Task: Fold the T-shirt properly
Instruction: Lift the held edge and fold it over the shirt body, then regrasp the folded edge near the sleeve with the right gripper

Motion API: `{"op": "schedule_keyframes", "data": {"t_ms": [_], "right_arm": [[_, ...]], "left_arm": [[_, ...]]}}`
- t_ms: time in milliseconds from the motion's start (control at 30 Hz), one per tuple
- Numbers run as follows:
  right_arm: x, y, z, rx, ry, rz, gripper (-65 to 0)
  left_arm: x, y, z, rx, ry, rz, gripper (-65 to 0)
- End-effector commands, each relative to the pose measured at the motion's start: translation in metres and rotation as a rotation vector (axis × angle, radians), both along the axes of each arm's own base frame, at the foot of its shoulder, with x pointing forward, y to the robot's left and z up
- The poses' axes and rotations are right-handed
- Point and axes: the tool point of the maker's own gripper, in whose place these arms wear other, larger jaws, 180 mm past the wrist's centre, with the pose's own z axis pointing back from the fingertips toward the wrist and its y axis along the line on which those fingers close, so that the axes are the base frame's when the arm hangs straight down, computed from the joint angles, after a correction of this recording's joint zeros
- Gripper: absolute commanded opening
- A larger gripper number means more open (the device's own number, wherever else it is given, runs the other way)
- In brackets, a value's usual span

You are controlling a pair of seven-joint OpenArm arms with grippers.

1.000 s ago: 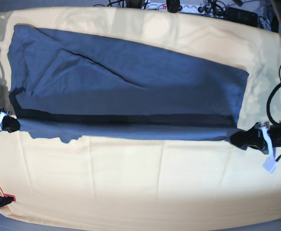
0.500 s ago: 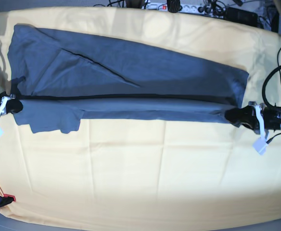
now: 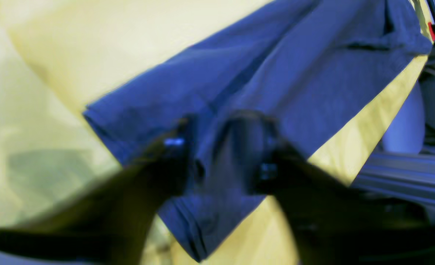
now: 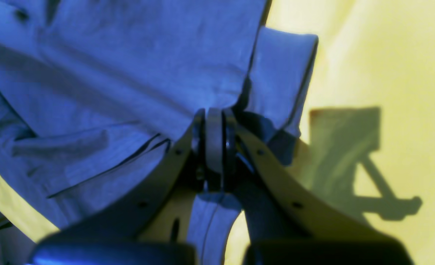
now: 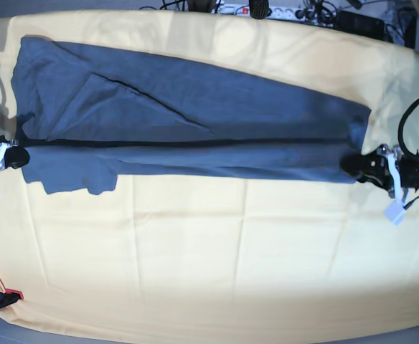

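— T-shirt [image 5: 188, 115] first: from the base view, where do we find it?

— On the far half of the worktop [image 5: 195, 265], spread long from left to right over the pale yellow tablecloth [image 5: 217, 244]. The near half of the cloth in front of us is bare. The near edge of the shirt is folded back toward the far side, leaving a dark straight crease along its length, and a sleeve [image 5: 73, 175] sticks out toward us at the left end.

— And our arms?

— Both come in low from the sides, level with that near fold. Our left gripper [image 5: 358, 166] is on the view's right, at the shirt's corner; our right gripper [image 5: 16, 156] is on the view's left, at the other end.

— How do the jaws stand?

— In the right wrist view, the right jaws are pressed together on a pinch of shirt fabric, with cloth bunched around them. In the left wrist view, the picture is blurred; the left jaws have fabric between them, but they are opening to let go of the shirt.

— Farther back?

— Beyond the far edge we see a power strip [image 5: 260, 10] and tangled cables [image 5: 317, 13].
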Motion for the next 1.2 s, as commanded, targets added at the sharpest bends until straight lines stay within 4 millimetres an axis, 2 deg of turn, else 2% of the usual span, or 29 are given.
{"op": "schedule_keyframes", "data": {"t_ms": [0, 33, 133, 167, 200, 367, 433, 633, 733, 867, 933, 1167], "right_arm": [[0.011, -0.01, 0.02, -0.018, -0.057, -0.007, -65.0], [0.011, -0.01, 0.021, -0.018, -0.058, -0.007, -59.3], [0.012, -0.009, 0.022, -0.013, -0.063, -0.007, -32.3], [0.015, -0.007, 0.026, 0.004, -0.075, -0.006, -26.4], [0.017, -0.004, 0.03, 0.025, -0.088, -0.005, -24.2], [0.044, 0.012, 0.065, 0.141, -0.219, -0.006, -24.3], [0.055, 0.019, 0.07, 0.176, -0.289, -0.026, -24.3], [0.069, 0.04, 0.016, 0.083, -0.295, -0.056, -24.3], [0.076, 0.029, -0.005, 0.031, -0.302, -0.139, -24.2], [0.081, 0.001, -0.02, -0.067, -0.321, -0.241, -24.2], [0.081, -0.003, -0.025, -0.102, -0.311, -0.247, -24.2], [0.079, 0.03, -0.025, 0.015, -0.301, -0.158, -24.3]], "left_arm": [[0.004, 0.005, 0.012, -0.002, -0.025, 0.011, -28.7], [0.0, 0.005, 0.007, -0.005, -0.008, 0.018, -27.7], [-0.01, 0.005, -0.004, -0.007, 0.034, 0.027, -27.7], [-0.012, 0.006, -0.007, -0.007, 0.042, 0.028, -27.7], [-0.014, 0.006, -0.008, -0.006, 0.046, 0.027, -27.7], [-0.014, 0.006, -0.009, -0.006, 0.048, 0.027, -27.7], [-0.014, 0.006, -0.009, -0.006, 0.048, 0.027, -27.7], [-0.013, 0.006, -0.008, -0.006, 0.044, 0.027, -27.7], [-0.013, 0.007, -0.008, -0.003, 0.046, 0.028, -27.7], [-0.014, 0.011, -0.006, 0.008, 0.044, 0.032, -27.7], [-0.014, 0.014, -0.005, 0.014, 0.044, 0.034, -27.7], [-0.014, 0.014, -0.005, 0.015, 0.044, 0.034, -27.7]]}}
